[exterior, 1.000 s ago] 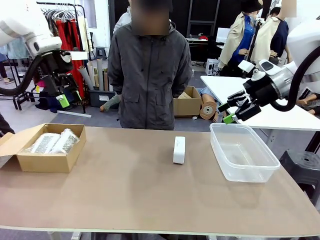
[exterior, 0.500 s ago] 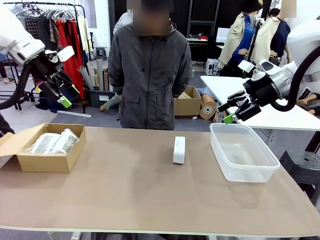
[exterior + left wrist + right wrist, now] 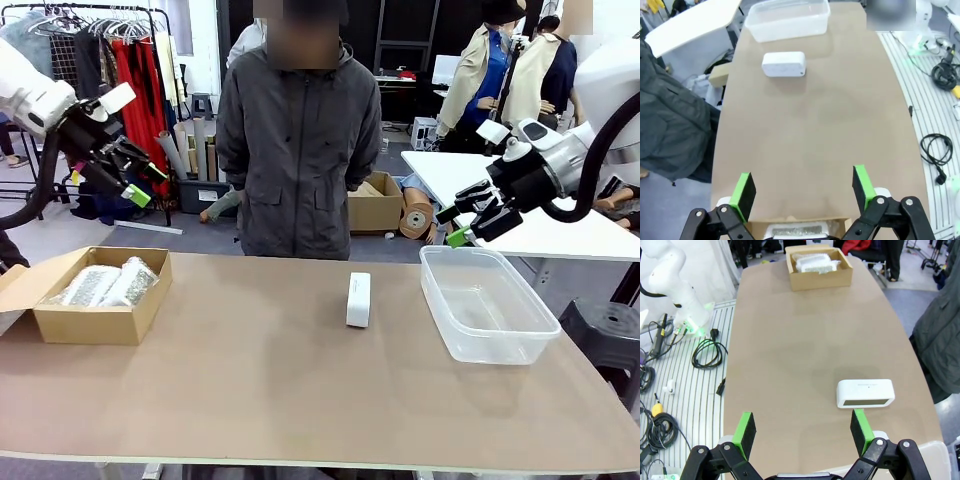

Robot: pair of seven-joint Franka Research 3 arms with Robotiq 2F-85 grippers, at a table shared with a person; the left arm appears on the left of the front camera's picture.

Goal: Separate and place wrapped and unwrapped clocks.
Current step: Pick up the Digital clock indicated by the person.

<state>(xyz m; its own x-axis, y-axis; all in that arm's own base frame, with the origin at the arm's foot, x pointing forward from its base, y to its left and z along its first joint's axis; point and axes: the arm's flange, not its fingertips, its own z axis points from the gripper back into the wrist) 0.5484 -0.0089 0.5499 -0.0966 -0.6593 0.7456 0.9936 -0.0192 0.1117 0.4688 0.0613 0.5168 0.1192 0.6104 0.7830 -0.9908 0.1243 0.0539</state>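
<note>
A: Front view: which claw is nearer the bare clock [image 3: 358,299], mid-counter [image 3: 250,400]?
B: Probably the right claw [image 3: 452,226]; the clock lies to its left, long axis near-to-far. It and the left claw [image 3: 148,182] gape empty. The wrapped bundles [image 3: 105,284] lie in the box [image 3: 95,325], left.

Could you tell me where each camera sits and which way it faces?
Front: between the arms, facing the person across the table; left gripper and right gripper open.
Left wrist: above the cardboard box, facing the plastic tub; own fingers below.
Right wrist: near the tub, facing the box; own fingers below.
Both wrist views share the white clock.
</note>
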